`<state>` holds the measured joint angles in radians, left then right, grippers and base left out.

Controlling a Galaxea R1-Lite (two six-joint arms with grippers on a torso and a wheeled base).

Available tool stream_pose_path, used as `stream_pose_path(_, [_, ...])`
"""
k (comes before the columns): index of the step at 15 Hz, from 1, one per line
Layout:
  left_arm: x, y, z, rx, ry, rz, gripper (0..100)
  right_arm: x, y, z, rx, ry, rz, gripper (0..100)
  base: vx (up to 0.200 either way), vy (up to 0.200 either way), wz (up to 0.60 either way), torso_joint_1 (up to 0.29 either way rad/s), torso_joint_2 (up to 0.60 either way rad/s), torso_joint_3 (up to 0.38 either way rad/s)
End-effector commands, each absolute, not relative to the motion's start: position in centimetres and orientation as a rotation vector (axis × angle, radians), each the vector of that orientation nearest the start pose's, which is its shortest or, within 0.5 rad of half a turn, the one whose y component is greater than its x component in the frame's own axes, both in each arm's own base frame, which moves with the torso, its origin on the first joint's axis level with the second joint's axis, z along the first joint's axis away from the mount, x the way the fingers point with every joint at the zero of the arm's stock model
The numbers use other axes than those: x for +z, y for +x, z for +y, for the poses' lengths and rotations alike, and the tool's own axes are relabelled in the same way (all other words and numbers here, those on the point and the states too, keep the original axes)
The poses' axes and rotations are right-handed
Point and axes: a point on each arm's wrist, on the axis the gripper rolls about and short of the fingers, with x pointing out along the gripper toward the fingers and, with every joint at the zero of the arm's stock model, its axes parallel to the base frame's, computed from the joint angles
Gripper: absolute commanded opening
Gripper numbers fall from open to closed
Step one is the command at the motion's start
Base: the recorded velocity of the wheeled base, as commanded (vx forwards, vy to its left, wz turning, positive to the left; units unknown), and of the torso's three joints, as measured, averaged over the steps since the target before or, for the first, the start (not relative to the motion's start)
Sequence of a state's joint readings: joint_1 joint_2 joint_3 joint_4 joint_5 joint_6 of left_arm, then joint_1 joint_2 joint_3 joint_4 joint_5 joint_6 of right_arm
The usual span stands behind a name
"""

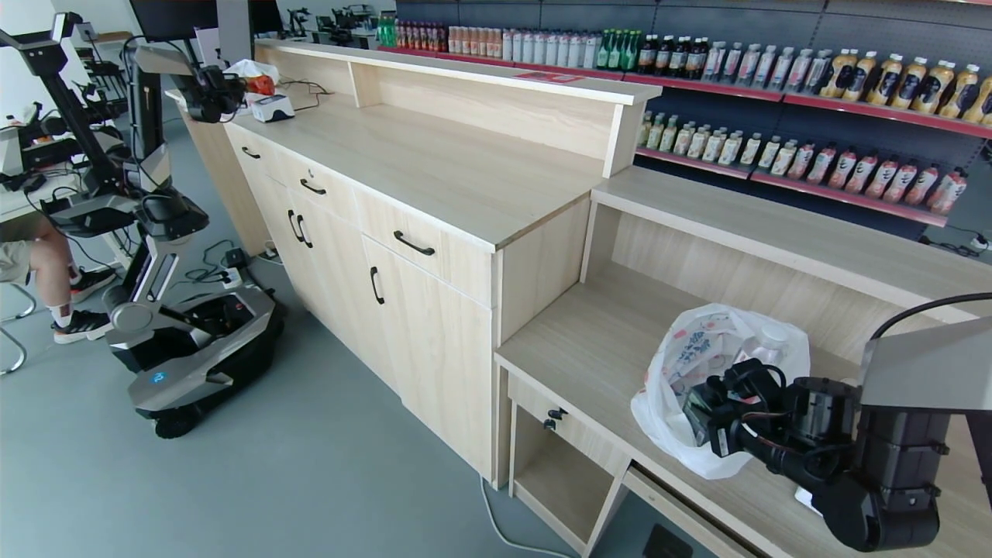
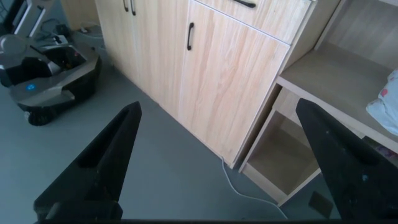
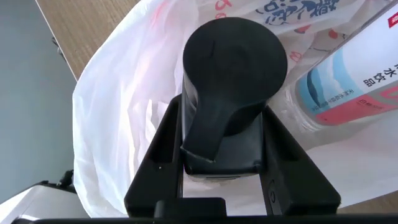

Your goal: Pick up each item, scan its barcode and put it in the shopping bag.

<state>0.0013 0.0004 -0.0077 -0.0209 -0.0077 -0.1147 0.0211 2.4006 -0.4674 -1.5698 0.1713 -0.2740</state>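
Note:
The white plastic shopping bag point(image 1: 674, 372) lies open on the low wooden counter point(image 1: 589, 341). My right gripper point(image 1: 709, 422) reaches into the bag's mouth. In the right wrist view the right gripper point(image 3: 224, 149) is shut on a black container with a round black lid point(image 3: 233, 56), held inside the shopping bag point(image 3: 118, 106). A clear water bottle with a blue and pink label point(image 3: 348, 81) lies in the bag beside it; the water bottle's cap point(image 1: 771, 337) shows from the head. My left gripper point(image 2: 217, 162) hangs open over the grey floor with nothing between its fingers point(image 2: 99, 168).
A tall wooden cabinet point(image 1: 403, 256) with drawers stands left of the low counter, which has an open shelf point(image 1: 562, 480) beneath. Another robot point(image 1: 178, 341) is parked on the floor at the left. Racks of drink bottles point(image 1: 775, 70) line the back wall. A cable point(image 2: 239, 183) trails on the floor.

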Motion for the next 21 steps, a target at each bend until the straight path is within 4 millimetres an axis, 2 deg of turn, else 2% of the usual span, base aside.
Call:
stream_pose_path(1, [8.0, -2.3, 0.0, -0.008, -0.115, -0.029, 100, -2.9, 32.5, 1.0, 0.24, -0.24, 0.348, 0, 0.0, 0.0, 0.0, 0.0, 0.0, 0.0])
stream_pose_path(8, [8.0, -2.3, 0.0, -0.008, -0.115, -0.029, 100, -3.2, 32.5, 0.9, 0.236, -0.24, 0.356, 0, 0.0, 0.0, 0.0, 0.0, 0.0, 0.0])
stream_pose_path(9, [8.0, -2.3, 0.0, -0.008, -0.115, -0.029, 100, -3.2, 32.5, 0.9, 0.236, -0.24, 0.356, 100, 0.0, 0.0, 0.0, 0.0, 0.0, 0.0])
stream_pose_path(12, [8.0, -2.3, 0.0, -0.008, -0.115, -0.029, 100, -2.5, 32.6, 0.9, 0.232, -0.232, 0.336, 100, 0.0, 0.0, 0.0, 0.0, 0.0, 0.0])
stream_pose_path(14, [8.0, -2.3, 0.0, -0.008, -0.115, -0.029, 100, -0.4, 32.7, 0.7, 0.217, -0.217, 0.276, 100, 0.0, 0.0, 0.0, 0.0, 0.0, 0.0])
stream_pose_path(17, [8.0, -2.3, 0.0, -0.008, -0.115, -0.029, 100, 4.3, 31.9, 0.6, 0.199, -0.23, 0.169, 100, 0.0, 0.0, 0.0, 0.0, 0.0, 0.0])
stream_pose_path(21, [8.0, -2.3, 0.0, -0.008, -0.115, -0.029, 100, 9.9, 29.0, -1.9, 0.117, -0.259, 0.181, 100, 0.0, 0.0, 0.0, 0.0, 0.0, 0.0])
